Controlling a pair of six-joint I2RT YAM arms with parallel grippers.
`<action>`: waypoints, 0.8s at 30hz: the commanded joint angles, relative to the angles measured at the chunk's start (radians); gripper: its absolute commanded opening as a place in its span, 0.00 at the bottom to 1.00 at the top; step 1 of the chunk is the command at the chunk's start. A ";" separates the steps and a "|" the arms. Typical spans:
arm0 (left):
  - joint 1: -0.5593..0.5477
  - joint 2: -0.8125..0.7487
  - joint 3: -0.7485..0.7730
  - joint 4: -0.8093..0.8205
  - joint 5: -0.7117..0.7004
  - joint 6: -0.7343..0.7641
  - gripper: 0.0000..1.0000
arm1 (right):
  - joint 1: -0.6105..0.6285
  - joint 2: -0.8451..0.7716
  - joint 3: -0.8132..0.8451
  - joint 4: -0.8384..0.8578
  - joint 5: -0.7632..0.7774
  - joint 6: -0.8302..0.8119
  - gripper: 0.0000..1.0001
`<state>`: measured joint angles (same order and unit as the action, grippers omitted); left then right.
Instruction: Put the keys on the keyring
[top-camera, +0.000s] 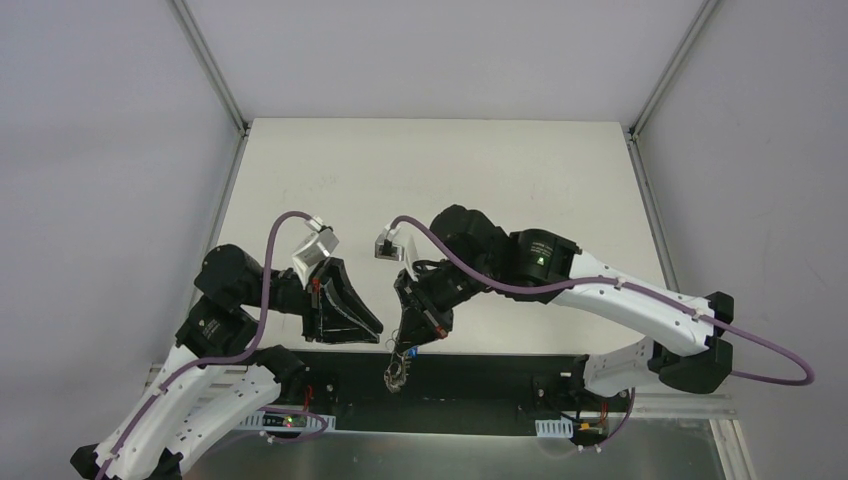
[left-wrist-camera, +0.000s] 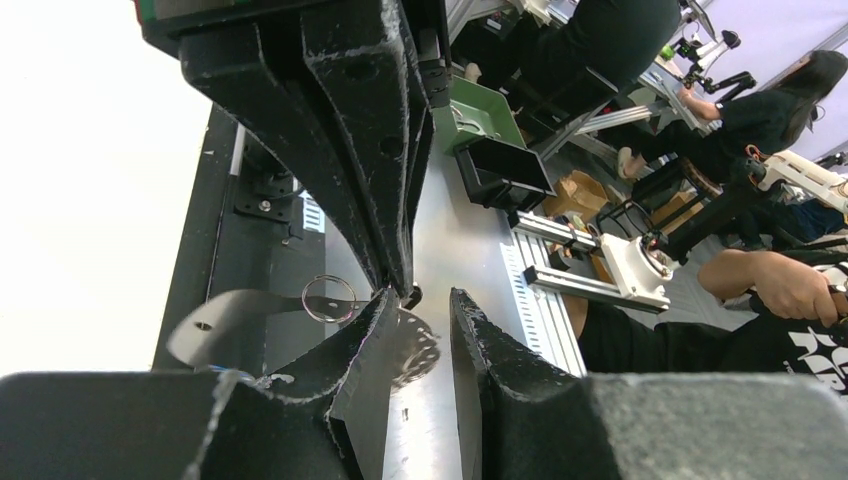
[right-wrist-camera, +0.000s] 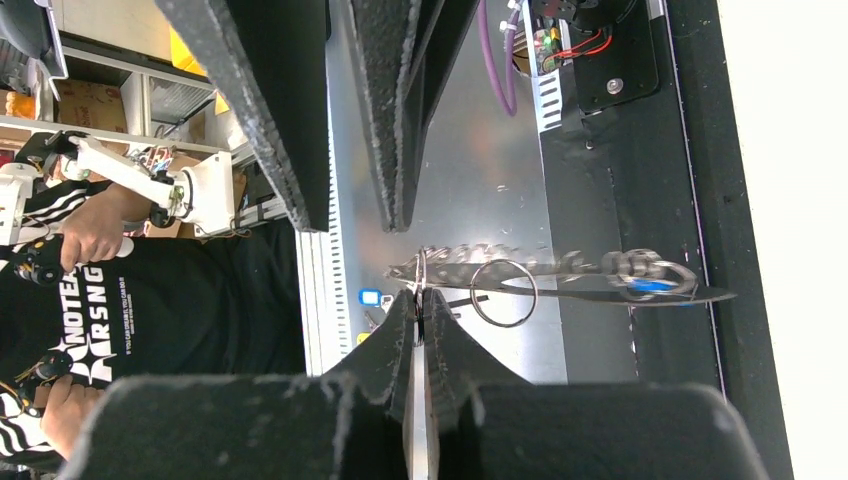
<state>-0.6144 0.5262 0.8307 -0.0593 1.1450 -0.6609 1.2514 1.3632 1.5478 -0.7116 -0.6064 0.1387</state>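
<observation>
My right gripper (right-wrist-camera: 420, 297) is shut on the thin wire of the keyring (right-wrist-camera: 419, 268), which I see edge-on. Small silver keys (right-wrist-camera: 480, 262) string out from it to the right. A round split ring (right-wrist-camera: 503, 293), a chain link and a blue piece (right-wrist-camera: 650, 288) follow, along a flat metal strip (right-wrist-camera: 600, 293). From above, the bundle (top-camera: 395, 372) dangles under the right gripper (top-camera: 408, 345). My left gripper (left-wrist-camera: 420, 296) stands open just beside the right fingers (left-wrist-camera: 395, 200), with nothing in its gap. The split ring (left-wrist-camera: 328, 298) and the strip (left-wrist-camera: 215, 318) show to its left.
Both grippers hover over the black base rail (top-camera: 480, 385) at the table's near edge, with a silver sheet (left-wrist-camera: 450, 240) below. A small blue-headed thing (right-wrist-camera: 370, 297) lies on that sheet. The white table top (top-camera: 430, 190) stretches behind. People and equipment (left-wrist-camera: 760, 290) are beyond the bench.
</observation>
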 joint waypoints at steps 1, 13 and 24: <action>0.001 0.018 0.000 0.002 0.026 0.009 0.25 | -0.012 0.011 0.039 0.064 -0.069 0.016 0.00; 0.000 0.021 -0.004 -0.034 0.034 0.049 0.26 | -0.015 0.055 0.086 0.089 -0.127 0.022 0.00; 0.001 0.017 -0.009 -0.042 0.054 0.050 0.25 | -0.027 0.073 0.105 0.089 -0.116 0.012 0.00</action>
<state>-0.6144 0.5484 0.8265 -0.1165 1.1641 -0.6361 1.2339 1.4357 1.6005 -0.6689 -0.6964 0.1455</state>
